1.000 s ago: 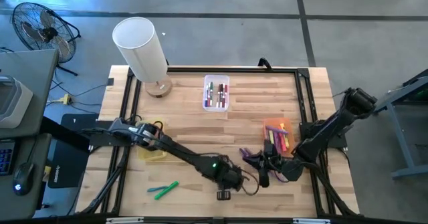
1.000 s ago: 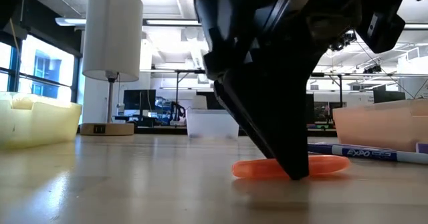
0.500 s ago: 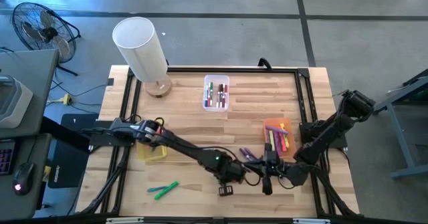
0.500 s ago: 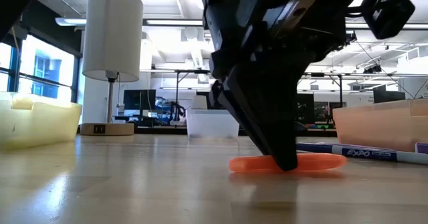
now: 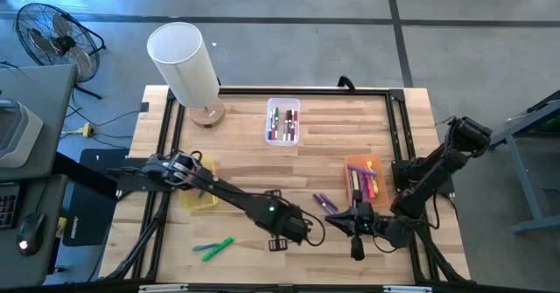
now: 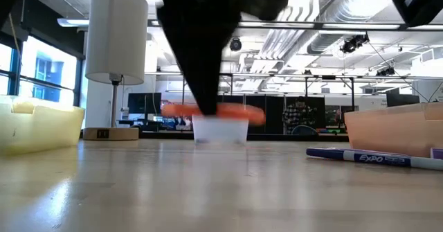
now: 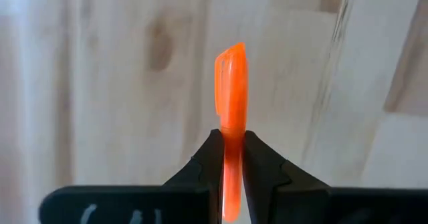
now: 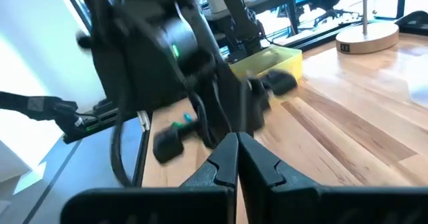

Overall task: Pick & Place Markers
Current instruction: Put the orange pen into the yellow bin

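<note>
My left gripper hangs over the table's near middle, shut on an orange marker that floats above the wood. In the left wrist view the marker sticks out past the fingertips. My right gripper hovers just to the right of it, shut with nothing between its fingers, aimed toward the left arm. Two purple markers and a green and a teal one lie flat on the table. A blue marker lies near the orange bin. My left gripper pinches the orange marker about its middle between its two fingers. The fingers come from above, pointing down, and lie across the marker. The marker hangs level and clear of the table, an end sticking out on either side.
A clear bin with several markers stands at the far middle. An orange bin with markers is at the right, a yellow bin at the left. A white lamp stands at the far left corner.
My left gripper has risen with the orange marker, which lay on the table a second ago and now hangs level and clear of it; the gripper has also drifted a little toward the table's left. My right gripper has shifted slightly and rolled.
</note>
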You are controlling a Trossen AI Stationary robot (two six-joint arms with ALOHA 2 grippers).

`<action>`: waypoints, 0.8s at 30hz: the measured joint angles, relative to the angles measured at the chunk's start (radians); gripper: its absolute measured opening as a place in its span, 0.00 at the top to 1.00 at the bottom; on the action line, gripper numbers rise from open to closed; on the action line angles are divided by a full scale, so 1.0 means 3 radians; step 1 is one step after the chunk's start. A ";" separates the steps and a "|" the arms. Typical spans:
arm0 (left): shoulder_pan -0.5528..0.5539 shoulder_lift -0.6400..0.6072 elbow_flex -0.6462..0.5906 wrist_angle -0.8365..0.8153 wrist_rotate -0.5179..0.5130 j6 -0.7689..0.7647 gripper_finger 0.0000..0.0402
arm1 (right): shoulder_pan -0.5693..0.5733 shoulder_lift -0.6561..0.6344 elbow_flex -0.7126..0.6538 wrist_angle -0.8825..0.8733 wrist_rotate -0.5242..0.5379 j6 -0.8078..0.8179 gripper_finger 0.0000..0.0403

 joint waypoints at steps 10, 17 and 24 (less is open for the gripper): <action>-0.0045 -0.1004 -0.0805 -0.0256 -0.0248 -0.0395 0.94 | 0.0097 -0.0002 0.0003 -0.0024 0.0170 -0.0017 1.00; -0.0128 -0.2369 -0.2240 -0.0199 -0.0243 -0.1425 0.94 | 0.0062 -0.0002 0.0003 -0.0025 0.0169 -0.0015 1.00; -0.0468 -0.3600 -0.3354 -0.0128 -0.0304 -0.2717 0.94 | 0.0017 -0.0002 0.0003 -0.0027 0.0168 0.0009 1.00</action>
